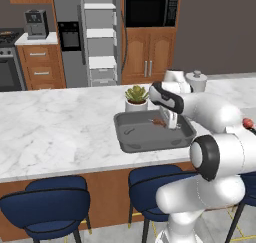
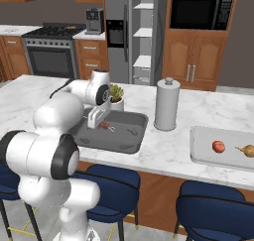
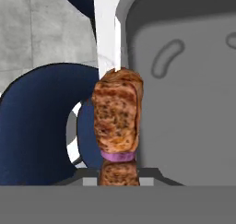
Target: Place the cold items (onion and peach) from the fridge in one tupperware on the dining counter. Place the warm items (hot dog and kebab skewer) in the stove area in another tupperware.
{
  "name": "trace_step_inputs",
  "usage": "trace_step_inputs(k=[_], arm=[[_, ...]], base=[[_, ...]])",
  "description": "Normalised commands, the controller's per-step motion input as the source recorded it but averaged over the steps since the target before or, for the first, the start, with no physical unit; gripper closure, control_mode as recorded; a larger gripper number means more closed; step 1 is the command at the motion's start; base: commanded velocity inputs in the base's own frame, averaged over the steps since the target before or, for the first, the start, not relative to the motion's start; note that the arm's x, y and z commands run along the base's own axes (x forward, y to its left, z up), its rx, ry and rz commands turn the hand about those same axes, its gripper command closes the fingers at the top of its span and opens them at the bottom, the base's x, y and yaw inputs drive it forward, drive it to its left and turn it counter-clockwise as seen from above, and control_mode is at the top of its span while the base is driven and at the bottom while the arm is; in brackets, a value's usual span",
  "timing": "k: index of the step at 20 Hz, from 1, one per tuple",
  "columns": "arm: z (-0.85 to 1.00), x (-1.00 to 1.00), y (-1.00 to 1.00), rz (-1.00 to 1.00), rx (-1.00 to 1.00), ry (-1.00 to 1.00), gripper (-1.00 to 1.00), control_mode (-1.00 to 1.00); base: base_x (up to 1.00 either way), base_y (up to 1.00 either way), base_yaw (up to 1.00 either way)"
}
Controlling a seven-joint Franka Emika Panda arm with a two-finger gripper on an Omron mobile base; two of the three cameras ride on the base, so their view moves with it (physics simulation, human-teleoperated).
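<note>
End effector [image 1: 172, 121] closed on the kebab skewer [image 1: 160, 121], low over the dark grey tupperware [image 1: 131, 143] on the marble tabletop [image 1: 55, 127]; seen also from the right side, end effector [image 2: 95, 122] at the near-left part of the same tupperware [image 2: 130, 141], with the skewer [image 2: 105, 126] sticking out toward the middle of it; in the hand view, browned meat pieces of the kebab skewer [image 3: 117, 117] with a purple slice between them, held upright between the jaws, the grey tupperware [image 3: 193, 103] floor behind; not clear whether the skewer touches the floor. Small potted plant [image 1: 136, 98] just behind the tupperware; tall grey canister [image 2: 167, 103] well to its right. Second, lighter tupperware [image 2: 203, 155] far right on the tabletop, with the peach [image 2: 218, 147] and the onion [image 2: 246, 150] inside, near each other but apart. Blue stools [image 1: 47, 207] below the tabletop edge.
</note>
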Motion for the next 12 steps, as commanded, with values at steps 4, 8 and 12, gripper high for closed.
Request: trace_step_inputs(k=[4,8,12], arm=[[-0.24,0.36,0.00,0.00,0.00,0.00,1.00,-1.00],[-0.33,0.33,0.00,0.00,0.00,0.00,1.00,-1.00],[-0.34,0.32,0.00,0.00,0.00,0.00,1.00,-1.00]], base=[[0.00,0.00,0.00],[0.00,0.00,0.00],[0.00,0.00,0.00]])
